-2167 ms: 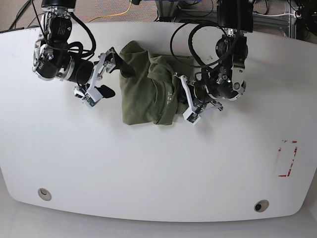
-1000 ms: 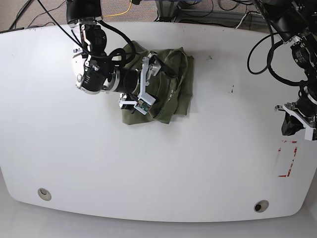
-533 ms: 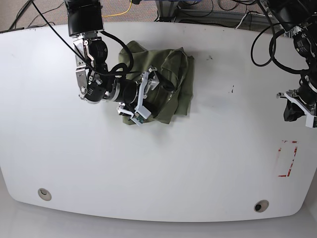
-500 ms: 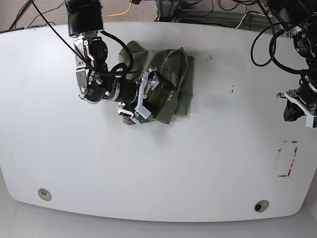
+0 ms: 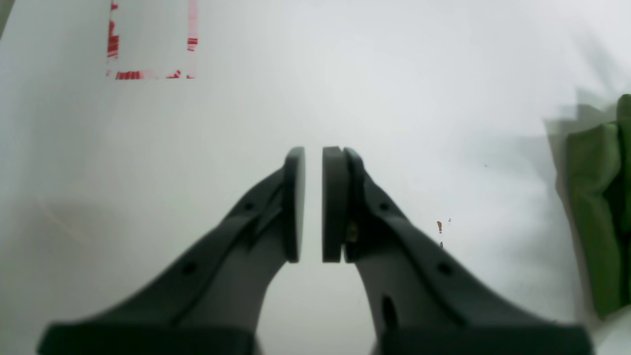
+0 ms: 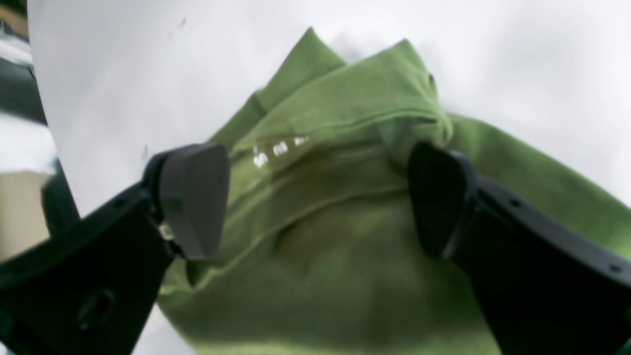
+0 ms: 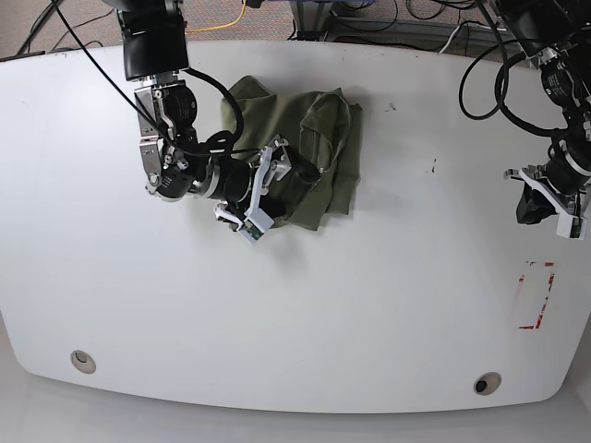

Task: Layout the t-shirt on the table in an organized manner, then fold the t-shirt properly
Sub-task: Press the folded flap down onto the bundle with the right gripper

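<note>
You have bare surface (image 7: 369,305) between the bunched t-shirt (image 7: 334,152) and the red-marked rectangle (image 7: 536,295); only the right arm (image 7: 171,138) crowds the shirt

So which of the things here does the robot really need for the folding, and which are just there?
Needed:
- olive-green cotton t-shirt, bunched up
- glossy white table
- right gripper, open over the shirt
- left gripper, nearly shut, empty

Just there:
- red-marked rectangle
- two round metal grommets

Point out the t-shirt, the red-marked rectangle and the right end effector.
t-shirt (image 7: 340,166): base view, right-hand fabric.
red-marked rectangle (image 7: 536,295): base view, its middle.
right end effector (image 6: 318,197): right wrist view, midway between open fingertips.
</note>
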`<act>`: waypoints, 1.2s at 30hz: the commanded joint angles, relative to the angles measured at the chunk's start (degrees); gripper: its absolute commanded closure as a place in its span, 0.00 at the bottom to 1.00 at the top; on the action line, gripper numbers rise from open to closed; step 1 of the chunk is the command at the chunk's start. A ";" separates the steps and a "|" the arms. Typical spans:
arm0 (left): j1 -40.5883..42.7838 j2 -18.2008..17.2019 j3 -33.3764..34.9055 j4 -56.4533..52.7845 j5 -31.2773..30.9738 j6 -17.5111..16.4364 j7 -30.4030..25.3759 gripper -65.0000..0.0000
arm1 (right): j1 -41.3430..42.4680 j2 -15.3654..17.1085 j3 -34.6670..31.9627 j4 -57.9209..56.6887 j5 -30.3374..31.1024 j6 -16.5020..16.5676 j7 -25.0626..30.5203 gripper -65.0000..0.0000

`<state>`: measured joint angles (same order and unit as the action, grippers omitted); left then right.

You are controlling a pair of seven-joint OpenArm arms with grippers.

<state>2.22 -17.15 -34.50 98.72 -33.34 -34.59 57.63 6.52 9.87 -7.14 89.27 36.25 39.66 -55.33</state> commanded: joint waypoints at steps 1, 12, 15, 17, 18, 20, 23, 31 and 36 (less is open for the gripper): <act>-0.59 -0.92 -0.36 0.93 -0.90 -0.09 -1.05 0.91 | 1.26 1.34 0.32 -0.35 1.60 0.34 2.36 0.18; -0.50 -0.92 2.37 0.76 -0.72 -0.09 -1.05 0.91 | 2.22 1.96 3.49 -0.88 1.33 0.34 2.63 0.18; 0.11 -0.92 2.90 0.76 -0.72 -0.09 -1.05 0.91 | 2.22 1.96 4.72 -1.05 1.33 0.34 2.63 0.18; 0.37 -0.92 3.07 0.76 -0.72 -0.09 -1.05 0.91 | 2.22 1.96 4.72 -1.05 1.33 0.34 2.63 0.18; 0.37 -0.92 3.07 0.76 -0.72 -0.09 -1.05 0.91 | 2.22 1.96 4.63 -1.05 1.33 0.34 2.63 0.18; 0.37 -0.92 3.07 0.76 -0.72 -0.09 -1.14 0.91 | 2.22 1.96 4.63 -1.05 1.33 0.34 2.54 0.18; 0.37 -0.92 3.16 0.76 -0.81 -0.09 -1.14 0.91 | 1.78 1.78 4.54 -1.05 1.42 0.34 2.45 0.18; 0.29 -0.92 4.30 0.67 -0.64 -0.09 -1.14 0.91 | 0.55 -0.24 2.96 -1.05 1.68 0.34 2.28 0.18; 0.29 -0.92 4.30 0.67 -0.55 -0.09 -1.14 0.91 | 0.46 -2.00 0.15 -1.05 1.51 0.34 2.28 0.18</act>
<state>3.31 -17.04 -29.93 98.65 -33.08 -34.57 57.60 5.89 8.82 -6.96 87.29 36.21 39.57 -54.48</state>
